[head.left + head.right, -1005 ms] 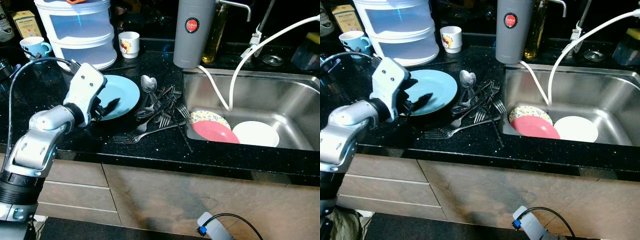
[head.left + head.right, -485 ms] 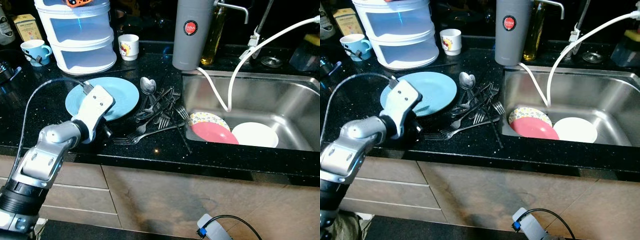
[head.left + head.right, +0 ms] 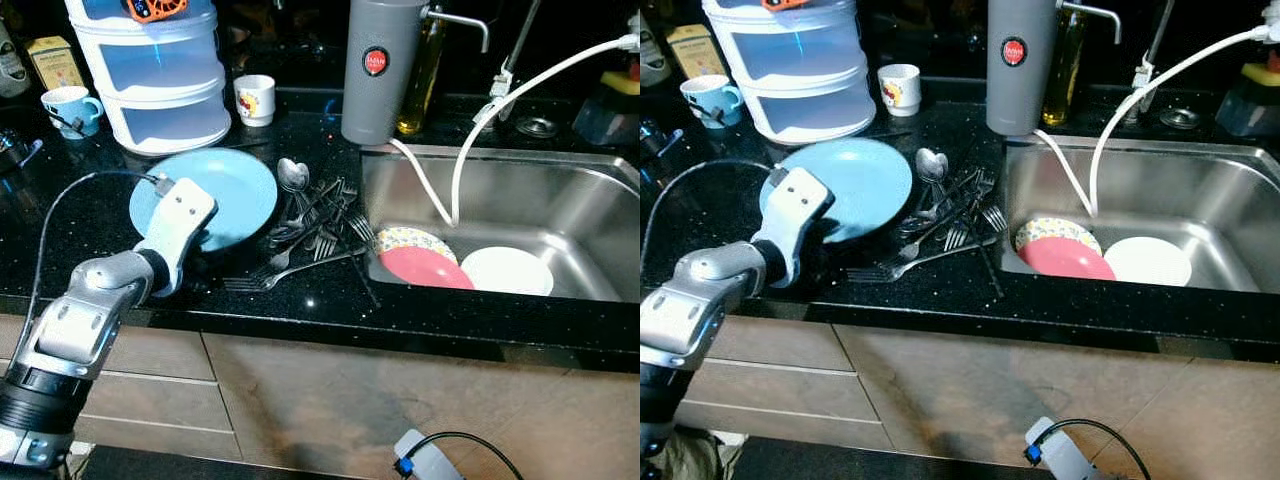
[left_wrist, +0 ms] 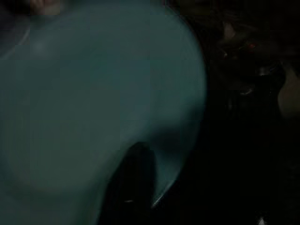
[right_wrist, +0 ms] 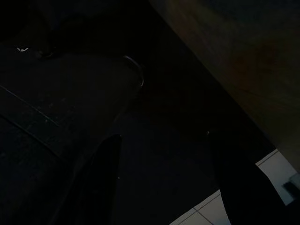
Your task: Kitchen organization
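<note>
Your left arm reaches in from the lower left of the frame, over the black counter. Left gripper sits at the near rim of the blue plate, centre left of the frame. Wrist housing hides the fingertips from the head cameras. In the left wrist view the plate is blurred and very close, with one dark finger lying over its lower edge; the other finger is not visible, so you cannot tell whether the fingers are parted or clamped on the rim.

Plate sits tilted on the counter, just left of the cutlery pile: forks and spoons heaped in the middle of the frame, one long fork stretched out toward the counter's front edge.

Sink fills the right half. In its basin, a patterned plate under a red plate, with a white plate beside them. A white hose drops into the basin from the upper right.

Upper left: a stacked white container, a blue mug left of it, a small white cup right of it. A grey canister stands at top centre, beside the sink's corner.

Right wrist view is very dark: two black fingers spread apart, nothing between them, floor below
</note>
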